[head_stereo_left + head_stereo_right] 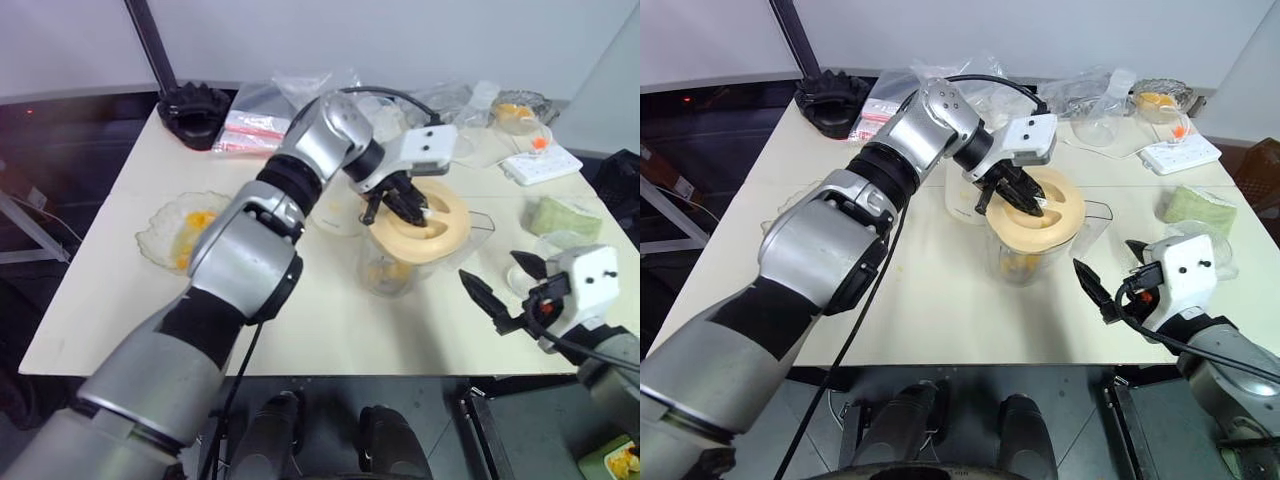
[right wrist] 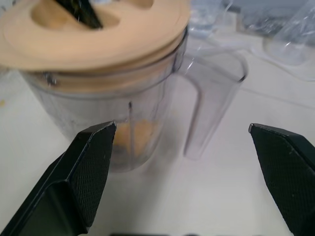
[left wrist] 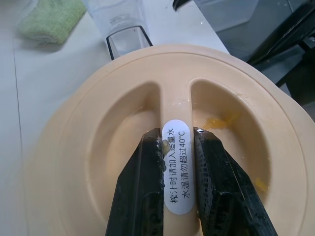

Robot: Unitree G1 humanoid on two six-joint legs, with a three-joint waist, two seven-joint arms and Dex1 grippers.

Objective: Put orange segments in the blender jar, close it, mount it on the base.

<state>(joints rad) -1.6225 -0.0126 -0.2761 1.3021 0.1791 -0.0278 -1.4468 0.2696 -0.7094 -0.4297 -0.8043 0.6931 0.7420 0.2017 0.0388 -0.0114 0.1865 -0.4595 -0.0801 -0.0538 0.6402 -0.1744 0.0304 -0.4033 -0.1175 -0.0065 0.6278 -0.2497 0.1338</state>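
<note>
The left gripper (image 3: 178, 189) is clenched on the raised centre bar of the cream-yellow lid (image 1: 1040, 212), which sits fitted on the blender jar (image 2: 147, 105), which hangs from it above the table (image 1: 940, 300). Orange segments (image 2: 134, 137) lie in the jar's bottom. Near its handle, the right gripper (image 2: 184, 172) hangs spread wide, grasping nothing.
</note>
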